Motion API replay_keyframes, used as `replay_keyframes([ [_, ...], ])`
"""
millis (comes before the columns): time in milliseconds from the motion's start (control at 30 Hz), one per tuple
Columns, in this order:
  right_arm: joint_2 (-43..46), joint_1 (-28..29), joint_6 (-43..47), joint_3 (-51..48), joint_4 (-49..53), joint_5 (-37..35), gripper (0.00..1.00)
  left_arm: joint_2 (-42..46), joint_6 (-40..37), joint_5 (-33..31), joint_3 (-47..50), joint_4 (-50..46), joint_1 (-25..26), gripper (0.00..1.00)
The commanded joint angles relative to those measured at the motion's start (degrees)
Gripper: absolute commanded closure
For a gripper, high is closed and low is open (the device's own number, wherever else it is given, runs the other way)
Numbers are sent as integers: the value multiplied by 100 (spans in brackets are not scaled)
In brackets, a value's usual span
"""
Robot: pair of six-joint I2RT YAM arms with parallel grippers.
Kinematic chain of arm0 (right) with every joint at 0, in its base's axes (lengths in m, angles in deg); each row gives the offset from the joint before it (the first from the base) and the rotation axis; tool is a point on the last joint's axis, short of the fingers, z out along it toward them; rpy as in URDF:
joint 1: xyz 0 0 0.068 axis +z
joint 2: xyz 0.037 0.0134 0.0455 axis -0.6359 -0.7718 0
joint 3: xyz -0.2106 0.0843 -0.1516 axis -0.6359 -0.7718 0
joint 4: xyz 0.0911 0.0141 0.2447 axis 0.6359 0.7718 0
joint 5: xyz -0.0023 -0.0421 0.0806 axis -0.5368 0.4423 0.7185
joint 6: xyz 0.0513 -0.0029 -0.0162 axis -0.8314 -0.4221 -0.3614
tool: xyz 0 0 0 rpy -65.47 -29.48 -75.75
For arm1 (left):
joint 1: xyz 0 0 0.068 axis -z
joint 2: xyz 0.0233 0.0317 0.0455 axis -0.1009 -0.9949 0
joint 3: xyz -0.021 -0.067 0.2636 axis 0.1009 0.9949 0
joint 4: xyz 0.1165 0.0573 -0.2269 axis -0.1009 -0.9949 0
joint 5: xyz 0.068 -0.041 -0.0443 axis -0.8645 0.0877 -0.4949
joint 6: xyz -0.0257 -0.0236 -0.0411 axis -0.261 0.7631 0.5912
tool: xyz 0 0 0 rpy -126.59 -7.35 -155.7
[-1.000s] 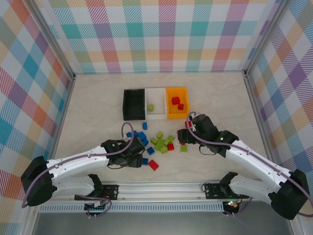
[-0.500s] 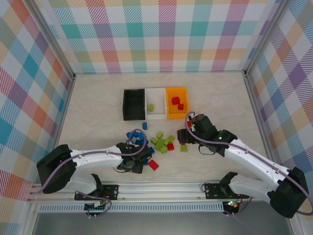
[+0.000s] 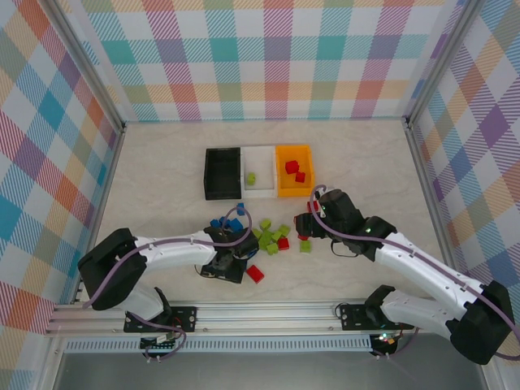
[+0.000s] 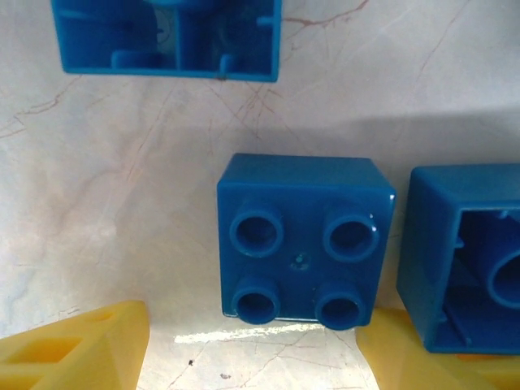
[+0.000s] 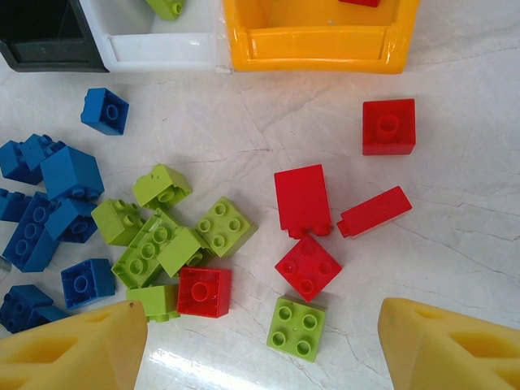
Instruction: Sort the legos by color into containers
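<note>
I am barely getting started: orange bin [image 3: 293,193] is holding 2 reds [image 3: 291,166], white bin [image 3: 260,193] 1 green [image 3: 251,177], black bin [image 3: 221,193] nothing; remaining legos [image 3: 268,236] are lying on the desk [image 3: 162,179]; left tool [image 4: 252,325] is straddling a blue lego [image 4: 305,236], spread; right tool [image 5: 260,317] is hovering spread, empty.

upper blue lego [image 4: 171,36]: cut by left wrist view's top edge
right blue lego [image 4: 463,256]: clipped at right edge
orange bin [image 5: 317,45], white bin [image 5: 158,49], black bin [image 5: 41,36]: cropped, right wrist view

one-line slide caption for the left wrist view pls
Left pincer open over a studs-up blue lego; two overturned blue legos nearby on the marbled table.
</note>
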Motion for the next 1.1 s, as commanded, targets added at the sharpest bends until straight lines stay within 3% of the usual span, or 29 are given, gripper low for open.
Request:
replay_keyframes([
  [0, 52, -4, 17, 101, -59, -32, 24, -290, -119, -445, -185, 998, -203, 28],
  [333, -6, -3, 24, 109, -119, 2, 24, -53, -206, -305, -291, 1115, -242, 22],
  [500, -27, -1, 11, 114, -105, 11, 24, -253, -153, -387, -339, 1069, -252, 29],
  [767, 25, -4, 7, 99, -90, 24, 24, 373, -17, -642, -75, 599, -253, 29],
  [1067, 7, -3, -16, 128, -103, 48, 24, 443, 6, -415, 165, 473, -244, 33],
])
